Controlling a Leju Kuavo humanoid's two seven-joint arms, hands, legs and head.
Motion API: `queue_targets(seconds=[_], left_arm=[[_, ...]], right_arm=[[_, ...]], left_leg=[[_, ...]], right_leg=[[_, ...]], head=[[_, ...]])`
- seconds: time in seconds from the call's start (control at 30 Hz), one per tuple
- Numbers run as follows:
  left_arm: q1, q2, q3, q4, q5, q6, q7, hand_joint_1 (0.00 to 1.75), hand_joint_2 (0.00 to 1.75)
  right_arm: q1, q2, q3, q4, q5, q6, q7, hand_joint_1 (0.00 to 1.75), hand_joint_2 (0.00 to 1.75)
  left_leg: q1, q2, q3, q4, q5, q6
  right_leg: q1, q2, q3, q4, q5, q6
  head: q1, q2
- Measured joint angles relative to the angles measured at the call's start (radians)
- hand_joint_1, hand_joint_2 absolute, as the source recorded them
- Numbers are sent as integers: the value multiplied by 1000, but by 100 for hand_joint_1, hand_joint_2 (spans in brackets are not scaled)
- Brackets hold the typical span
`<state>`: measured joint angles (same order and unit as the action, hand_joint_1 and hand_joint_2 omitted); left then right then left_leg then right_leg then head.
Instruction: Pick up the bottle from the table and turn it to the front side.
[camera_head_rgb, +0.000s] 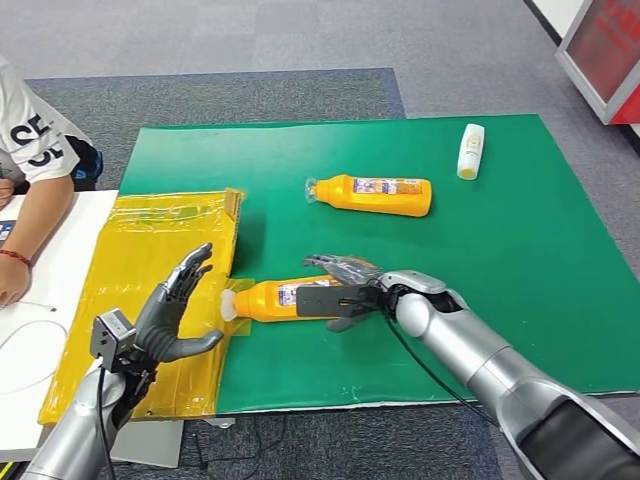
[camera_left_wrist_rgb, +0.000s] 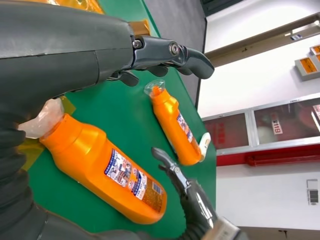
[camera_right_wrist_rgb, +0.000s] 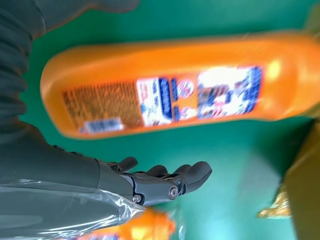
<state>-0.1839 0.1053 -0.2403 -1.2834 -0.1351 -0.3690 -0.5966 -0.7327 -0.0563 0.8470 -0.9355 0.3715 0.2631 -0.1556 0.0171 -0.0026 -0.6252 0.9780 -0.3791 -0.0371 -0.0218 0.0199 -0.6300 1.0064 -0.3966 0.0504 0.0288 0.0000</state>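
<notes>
target: near orange bottle lies on its side on the green surface, cap end just onto the yellow plastic sheet, base toward the robot's right. Label strip shows along its side in both wrist views.
right robot hand: over the bottle's base half, fingers spread. Head view hints at contact, but the right wrist view shows green between thumb and bottle, so no closed grip; touching or not, can't tell.
left robot hand: spread, holding nothing, palm toward the cap, just beside it, apart.
step: judged as pre-grasp, bottle not lifted.
how to do it well: wrap the right fingers around the body, not the tapered neck; seat the thumb on the opposite side before closing. Smooth plastic lying flat, likely to roll or skid if pushed from one side, so close both sides together. Lift clear of the mat before rotating about the long axis. Left hand can steady the cap end if it swings.
risk: cap snagging the yellow sheet on lift.
others: second orange bottle and a small white bottle lie farther back, well apart. A person's arm rests on the white table at left.
</notes>
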Motion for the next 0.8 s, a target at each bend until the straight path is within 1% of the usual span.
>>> queue_targets(seconds=[0.07, 0.17, 0.27, 0.37, 0.5, 0.8], left_arm=[[4, 0, 0, -1, -2, 3, 3, 0, 175], [8, -5, 1, -7, -7, 7, 21, 0, 175], [8, -8, 1, -11, -8, 11, 30, 0, 175], [8, -9, 1, -11, -8, 14, 31, 0, 175], [8, -9, 1, -11, -8, 14, 31, 0, 175], [6, -9, 3, -11, -8, 14, 31, 0, 175]], right_arm=[[-9, 20, 21, 5, 91, -30, 50, 0, 175], [-30, 66, 67, 30, 233, -41, 119, 0, 175], [-45, 110, 108, 62, 301, -30, 145, 0, 175], [-57, 141, 141, 94, 338, -10, 153, 0, 175], [-68, 167, 176, 133, 360, 13, 153, 0, 175], [-95, 193, 213, 199, 383, 50, 145, 0, 175]], left_leg=[[0, 0, 0, 0, 0, 0], [0, 0, 0, 0, 0, 0], [0, 0, 0, 0, 0, 0], [0, 0, 0, 0, 0, 0], [0, 0, 0, 0, 0, 0], [0, 0, 0, 0, 0, 0]], right_leg=[[0, 0, 0, 0, 0, 0], [0, 0, -1, 0, 0, 0], [0, 0, 0, 0, 0, 0], [0, 0, 0, 0, 0, 0], [0, 0, 0, 0, 0, 0], [0, 0, 0, 0, 0, 0]], head=[[0, 0], [0, 0], [0, 0], [0, 0], [0, 0], [0, 0]])
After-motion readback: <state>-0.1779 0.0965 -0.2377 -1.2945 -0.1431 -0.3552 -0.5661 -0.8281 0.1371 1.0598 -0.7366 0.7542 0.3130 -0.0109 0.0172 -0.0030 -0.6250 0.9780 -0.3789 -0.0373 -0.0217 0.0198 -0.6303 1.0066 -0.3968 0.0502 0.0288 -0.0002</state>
